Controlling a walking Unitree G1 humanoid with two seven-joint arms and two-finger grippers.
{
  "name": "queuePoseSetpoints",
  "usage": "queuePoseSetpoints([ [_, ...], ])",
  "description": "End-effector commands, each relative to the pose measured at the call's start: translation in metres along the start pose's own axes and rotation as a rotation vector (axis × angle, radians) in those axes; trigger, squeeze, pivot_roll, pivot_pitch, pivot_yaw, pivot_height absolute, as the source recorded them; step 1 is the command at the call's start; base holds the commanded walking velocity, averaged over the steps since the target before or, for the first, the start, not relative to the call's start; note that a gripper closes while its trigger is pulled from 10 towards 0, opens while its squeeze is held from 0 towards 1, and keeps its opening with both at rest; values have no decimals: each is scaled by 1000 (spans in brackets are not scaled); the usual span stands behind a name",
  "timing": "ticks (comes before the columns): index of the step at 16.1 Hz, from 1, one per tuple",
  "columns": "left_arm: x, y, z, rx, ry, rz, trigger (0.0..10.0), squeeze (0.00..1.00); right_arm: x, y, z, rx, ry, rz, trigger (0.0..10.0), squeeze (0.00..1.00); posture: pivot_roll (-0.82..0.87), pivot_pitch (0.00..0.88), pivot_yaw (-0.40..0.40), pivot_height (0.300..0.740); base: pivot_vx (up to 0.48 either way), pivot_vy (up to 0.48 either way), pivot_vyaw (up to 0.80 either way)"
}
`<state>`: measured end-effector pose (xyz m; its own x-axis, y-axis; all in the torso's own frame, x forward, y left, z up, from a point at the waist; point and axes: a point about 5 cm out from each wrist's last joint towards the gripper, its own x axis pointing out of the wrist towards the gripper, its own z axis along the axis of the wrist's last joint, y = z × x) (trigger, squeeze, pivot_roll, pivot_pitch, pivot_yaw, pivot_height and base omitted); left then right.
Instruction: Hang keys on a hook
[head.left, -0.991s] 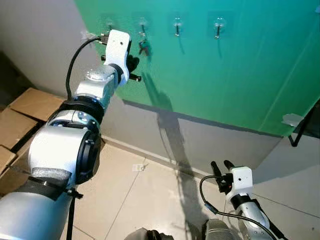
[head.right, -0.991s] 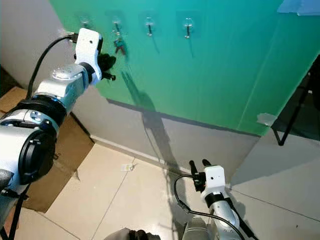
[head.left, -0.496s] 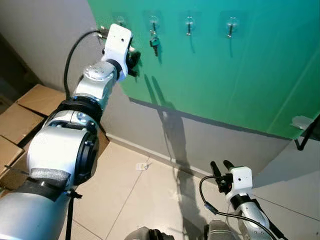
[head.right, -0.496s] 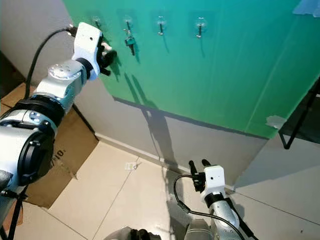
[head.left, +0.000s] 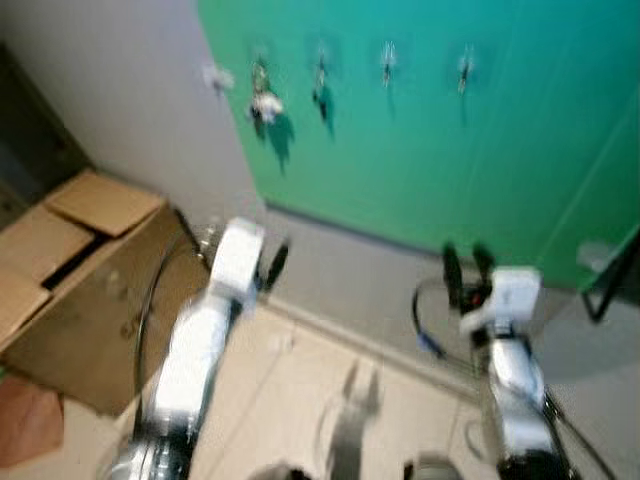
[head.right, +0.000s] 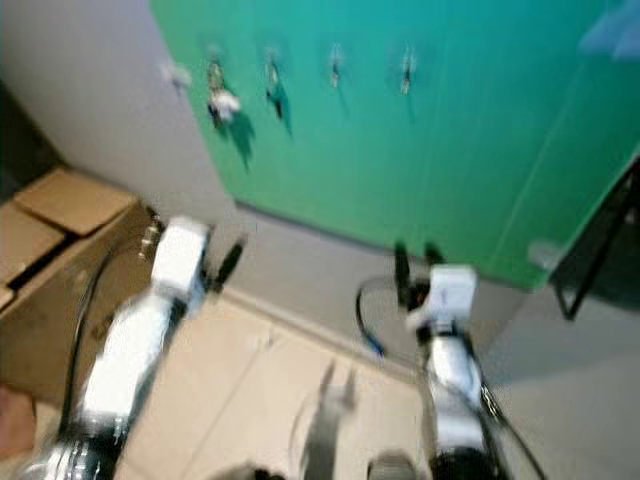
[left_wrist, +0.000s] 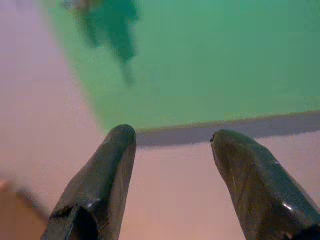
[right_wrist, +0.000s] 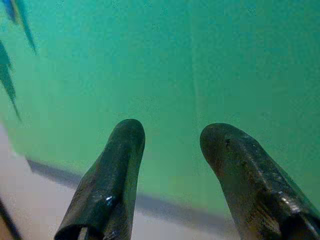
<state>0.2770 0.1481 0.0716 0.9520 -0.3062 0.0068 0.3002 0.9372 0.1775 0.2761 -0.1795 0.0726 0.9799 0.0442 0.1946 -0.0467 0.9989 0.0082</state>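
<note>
While the keys (head.left: 321, 82) hang lengthwise down from a hook (head.left: 320, 62), left gripper (head.left: 268, 268) and right gripper (head.left: 467, 268) gape empty.

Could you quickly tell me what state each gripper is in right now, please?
Left gripper: open, holding nothing, pointed at the green wall panel.
Right gripper: open, holding nothing, also facing the panel.
</note>
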Motion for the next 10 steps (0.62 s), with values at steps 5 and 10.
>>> queuePoseSetpoints([
  [5,-12,0,9,-81,15,85,10000,0,-6,10,-12,32,125,11,10000,0,-163,0,140,732,0,0,0],
  [10,-2,-19,13,-103,81,-8,10000,0,-17,7,-13,17,180,-20,10000,0,-206,0,160,732,0,0,0],
])
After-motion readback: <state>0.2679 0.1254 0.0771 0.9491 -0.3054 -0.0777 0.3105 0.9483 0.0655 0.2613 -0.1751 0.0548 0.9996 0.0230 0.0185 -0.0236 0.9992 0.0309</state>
